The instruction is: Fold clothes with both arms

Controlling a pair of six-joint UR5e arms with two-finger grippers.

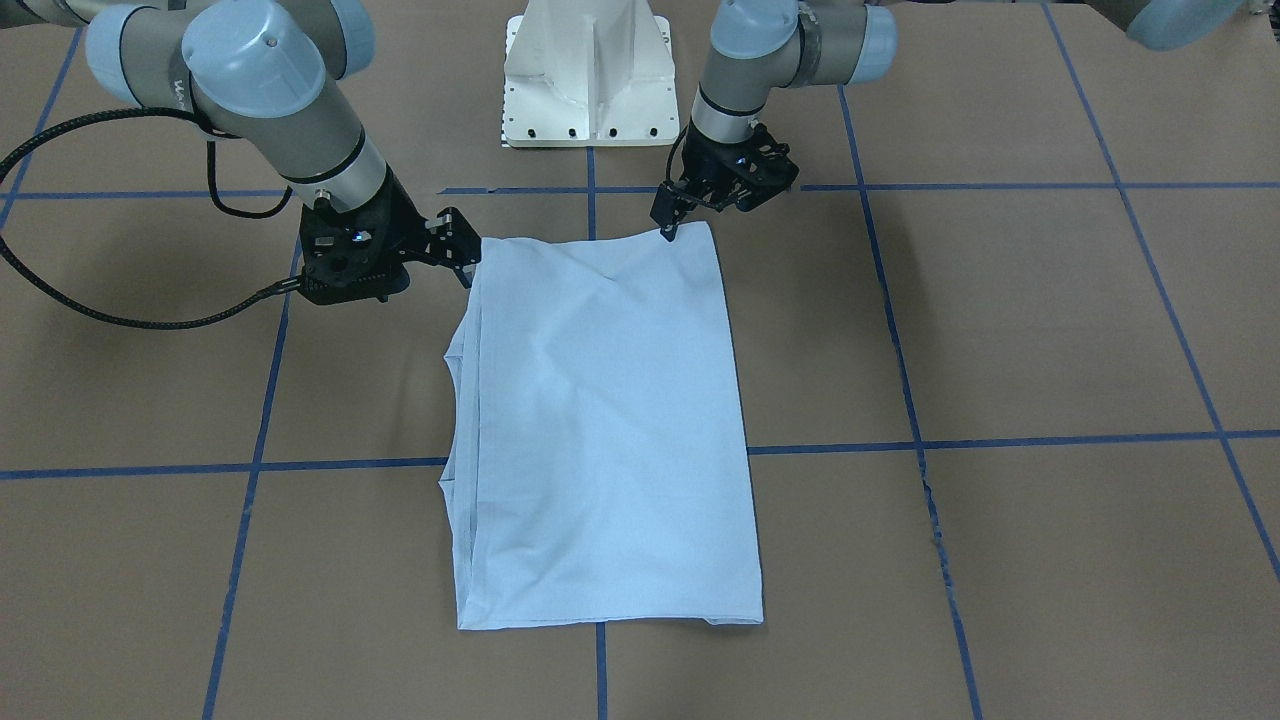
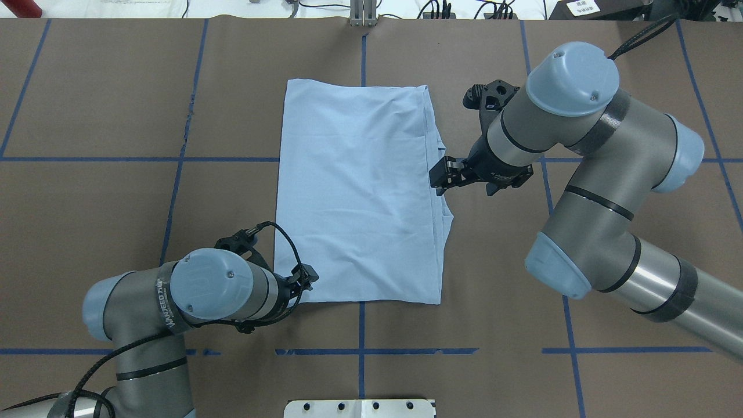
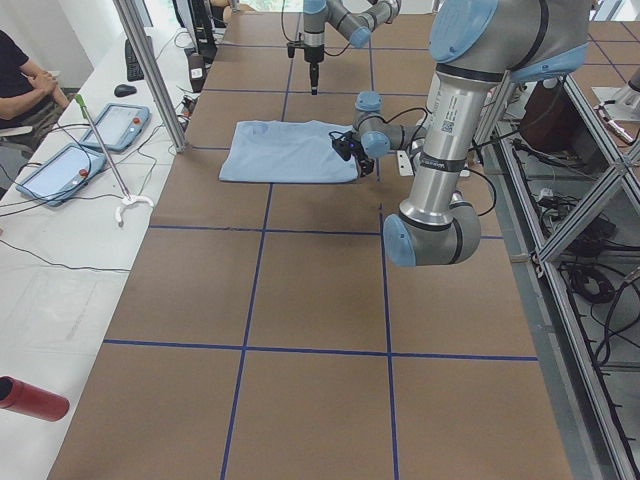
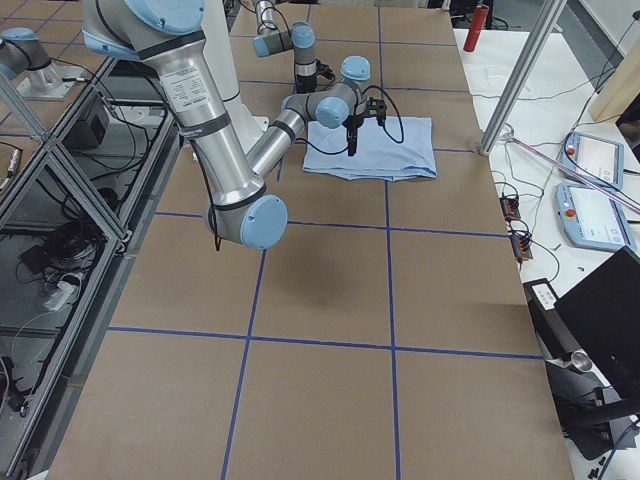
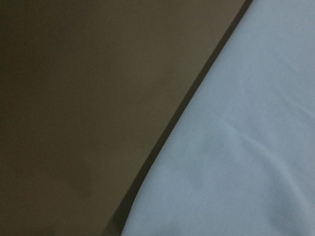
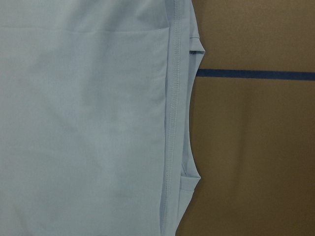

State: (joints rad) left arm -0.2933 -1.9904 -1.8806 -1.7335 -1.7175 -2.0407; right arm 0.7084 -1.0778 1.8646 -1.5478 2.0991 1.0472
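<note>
The light blue T-shirt [image 2: 360, 191] lies flat on the table, folded into a long rectangle, with no print showing. It also shows in the front view [image 1: 600, 420]. My left gripper [image 2: 304, 278] is low at the shirt's near left corner, also seen in the front view [image 1: 667, 225]. Its fingers look wide apart and the cloth there lies flat. My right gripper [image 2: 441, 174] hangs open and empty above the shirt's right edge, where the folded sleeve layers [image 6: 184, 123] stick out. In the front view the right gripper [image 1: 460, 250] is by the near right corner.
The brown table [image 2: 116, 203] is marked with blue tape lines [image 2: 360, 351]. The white pedestal base [image 1: 588, 75] stands at the near edge. At the far end, tablets [image 3: 120, 125] and a seated person [image 3: 20, 80] are beside a metal post [image 3: 150, 70].
</note>
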